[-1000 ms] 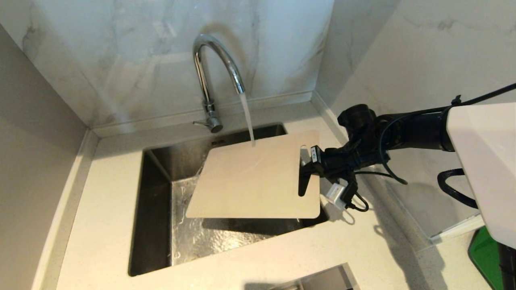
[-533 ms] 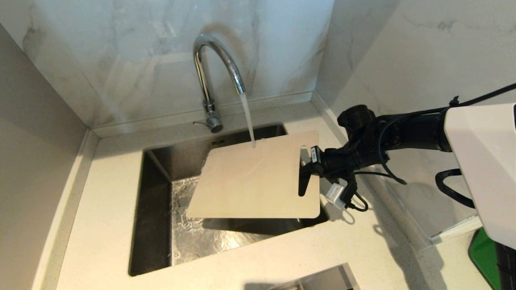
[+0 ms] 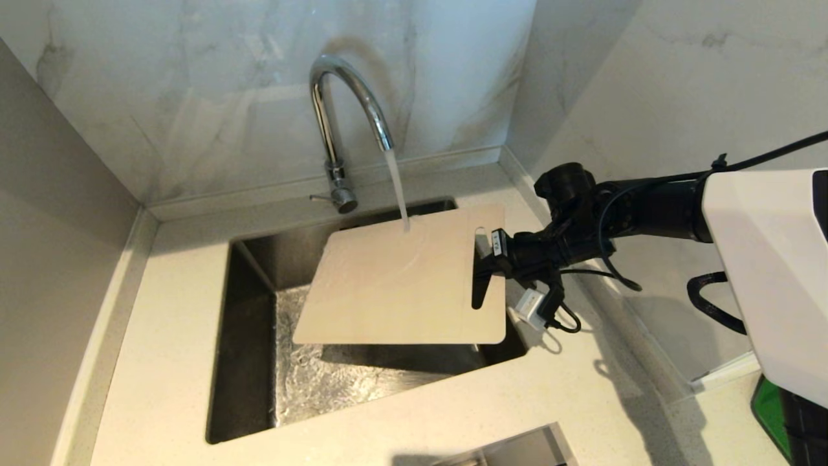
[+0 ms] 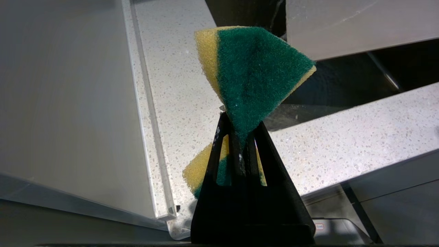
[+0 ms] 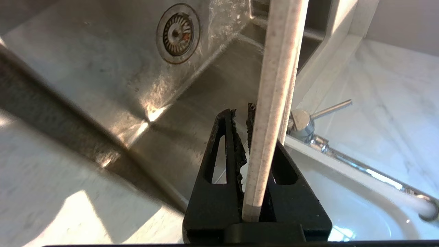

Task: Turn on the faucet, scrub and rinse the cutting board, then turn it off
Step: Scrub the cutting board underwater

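Rinse step: faucet (image 3: 352,110) running onto cutting board (image 3: 394,285).
R gripper (image 3: 482,275) pinches board's handle end over sink (image 3: 246,336); L gripper (image 4: 240,144) pinches sponge (image 4: 253,75), apparently parked off-sink. Next: likely sweep board under stream, then shut lever (image 3: 323,197).

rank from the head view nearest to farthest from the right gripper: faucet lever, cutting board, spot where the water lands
1. cutting board, clamped in the right gripper at its handle end
2. water landing spot, on the board's far edge
3. faucet lever, at the tap's base, past the sink's rim
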